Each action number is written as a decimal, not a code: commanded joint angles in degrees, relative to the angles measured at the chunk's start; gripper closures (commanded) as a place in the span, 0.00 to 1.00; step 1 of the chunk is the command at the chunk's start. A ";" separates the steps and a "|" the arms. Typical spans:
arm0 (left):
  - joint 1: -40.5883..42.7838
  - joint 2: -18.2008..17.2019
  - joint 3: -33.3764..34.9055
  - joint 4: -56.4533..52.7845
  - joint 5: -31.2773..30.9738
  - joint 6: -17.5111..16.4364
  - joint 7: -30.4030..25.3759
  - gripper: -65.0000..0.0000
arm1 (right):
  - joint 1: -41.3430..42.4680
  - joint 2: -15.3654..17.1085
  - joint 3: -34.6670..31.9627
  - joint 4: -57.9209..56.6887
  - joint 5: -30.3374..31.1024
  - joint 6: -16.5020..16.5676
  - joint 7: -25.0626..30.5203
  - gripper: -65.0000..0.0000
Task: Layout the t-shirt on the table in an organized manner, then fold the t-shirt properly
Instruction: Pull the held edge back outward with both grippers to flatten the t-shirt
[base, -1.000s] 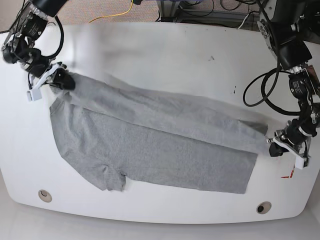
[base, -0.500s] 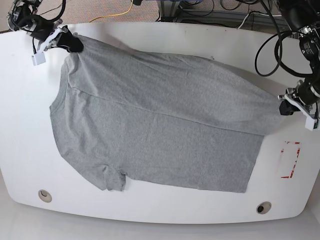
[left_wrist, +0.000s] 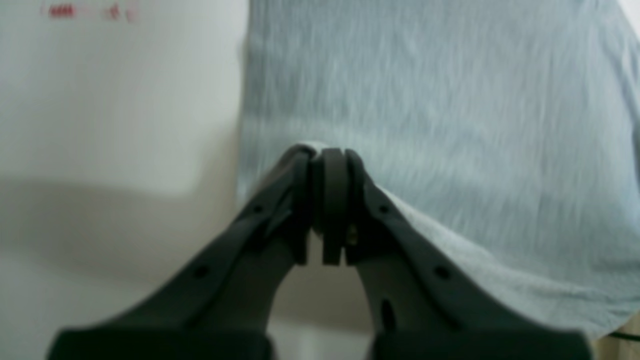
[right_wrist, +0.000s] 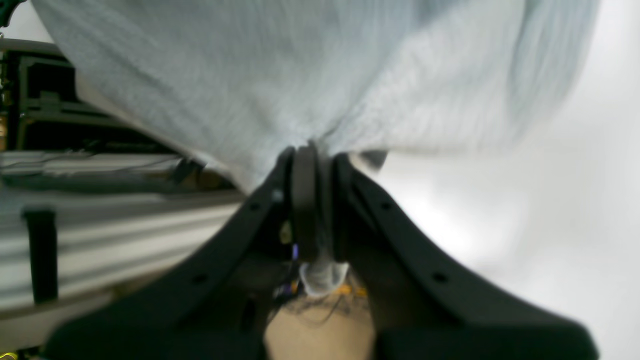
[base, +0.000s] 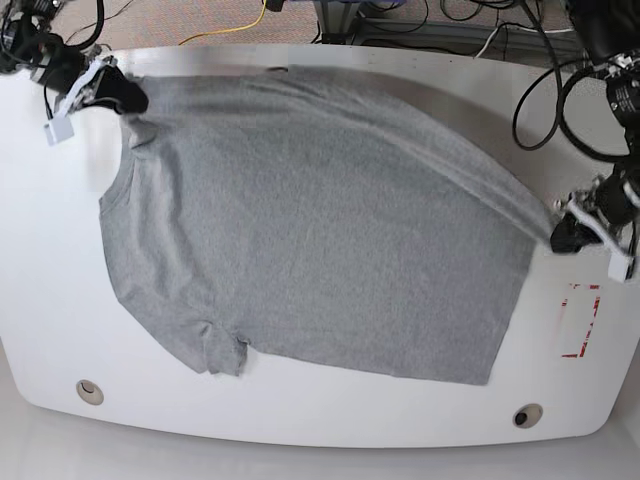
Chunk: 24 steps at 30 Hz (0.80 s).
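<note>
The grey t-shirt (base: 310, 230) lies spread wide over the white table (base: 50, 270), one short sleeve (base: 222, 352) pointing at the near edge. At the far left corner of the base view my right gripper (base: 128, 97) is shut on a corner of the cloth. The right wrist view shows its jaws (right_wrist: 310, 155) pinching a bunch of the t-shirt (right_wrist: 300, 65) that hangs taut. At the right side my left gripper (base: 562, 232) is shut on the shirt's other corner. In its wrist view the left gripper (left_wrist: 327, 155) clamps the edge of the t-shirt (left_wrist: 440, 100).
A red tape rectangle (base: 580, 320) marks the table just below my left gripper. Two metal grommets (base: 89, 390) (base: 527, 415) sit near the front edge. Cables and equipment (base: 400, 20) crowd the floor behind the far edge.
Both grippers carried the shirt's top layer up toward the far edge, opening the folded band out flat. Since half a second ago the cloth has spread out flatter and both grippers rose slightly.
</note>
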 joint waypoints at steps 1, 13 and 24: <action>-7.61 1.50 3.42 -1.51 1.86 -0.29 -2.81 1.00 | 6.79 1.46 0.27 -1.60 -1.59 0.12 1.25 0.95; -19.21 7.91 10.27 -14.70 17.24 -0.64 -4.92 1.00 | 23.41 1.02 -6.06 -17.69 -14.52 0.12 1.25 0.95; -19.47 8.62 10.36 -18.83 20.49 -0.64 -9.58 1.00 | 28.60 -1.35 -6.14 -18.83 -23.83 0.12 1.91 0.95</action>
